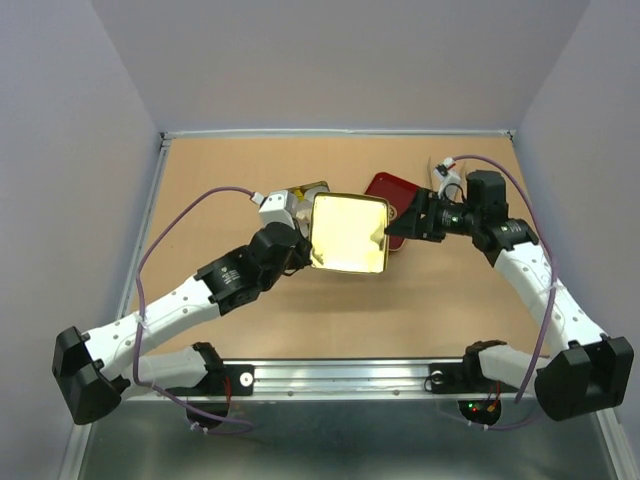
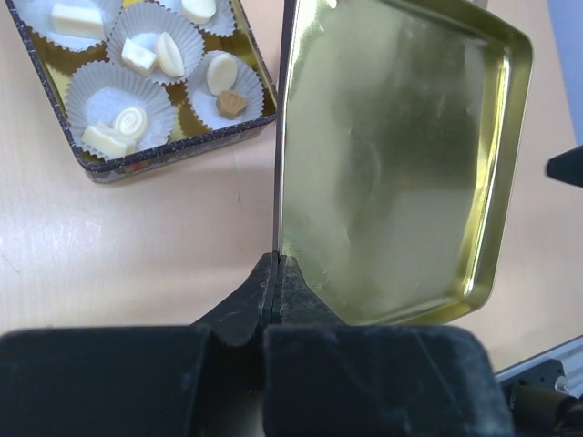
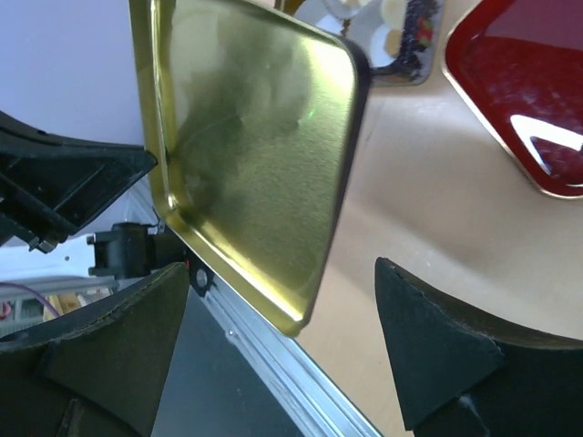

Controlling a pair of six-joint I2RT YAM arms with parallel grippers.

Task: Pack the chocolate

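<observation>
Tan table (image 1: pixel 450 310) below. Left gripper (image 2: pixel 276 266) pinches the lid (image 2: pixel 392 155) by one thin edge; right gripper (image 3: pixel 278 273) gapes beside it, seemingly not touching. Chocolate (image 2: pixel 138 56) sits in cups (image 2: pixel 84 91) inside the open tin (image 2: pixel 182 150). Edge-held, the lid could pivot, slip, or land askew.

Left gripper (image 2: pixel 276 264) clamped shut on gold lid (image 2: pixel 392 155) edge, arm bent left of lid. Right gripper (image 3: pixel 281 269) spread wide at lid's right edge.

Gold lid (image 1: pixel 348 233) being shared by three views
The table (image 1: pixel 230 170) is being overlooked from above, behind the arms; the lid is being filmed closely from behind the jaws of the left gripper (image 2: pixel 276 266) and the right gripper (image 3: pixel 281 273).
</observation>
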